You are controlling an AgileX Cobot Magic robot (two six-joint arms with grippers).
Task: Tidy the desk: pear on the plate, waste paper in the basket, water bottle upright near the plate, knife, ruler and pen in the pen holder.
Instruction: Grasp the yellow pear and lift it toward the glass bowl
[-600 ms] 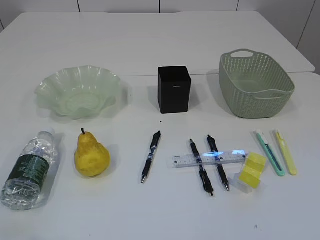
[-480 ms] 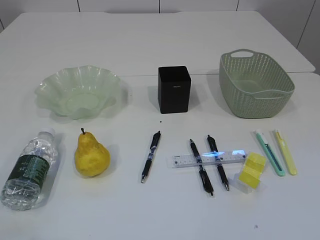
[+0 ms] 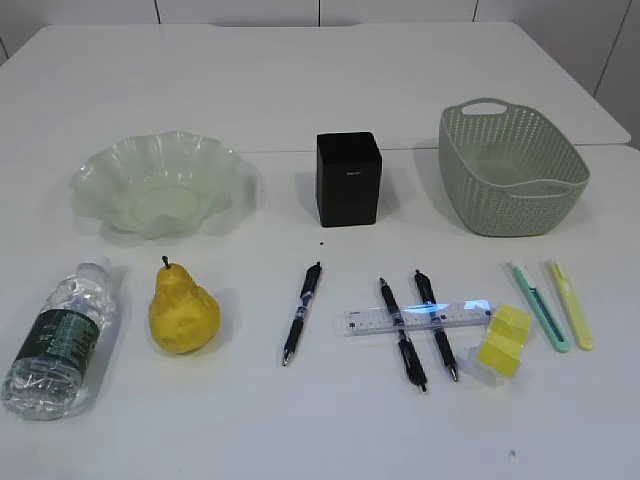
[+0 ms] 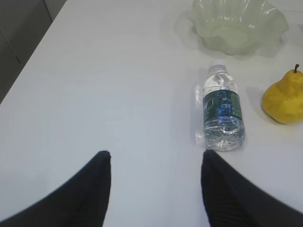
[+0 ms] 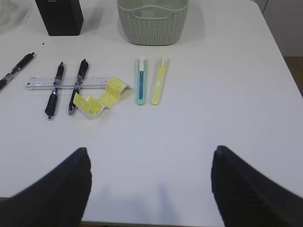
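Spread across the white desk [image 3: 320,90]: far row of ruffled plate [image 3: 157,184] at left, black pen holder [image 3: 349,179] mid, basket [image 3: 510,168] at right. Near row — water bottle [image 3: 62,335] lying flat by the left edge, pear [image 3: 183,309] just beside it, ruler [image 3: 418,318] laid across two pens [image 3: 403,334], waste paper [image 3: 505,338] touching its right end, two knives [image 5: 150,87] beyond. Wide bare stretches along the far and near edges. Left gripper [image 4: 155,163] part open and right gripper [image 5: 150,163] spread wide, both gripping nothing, above bare table.
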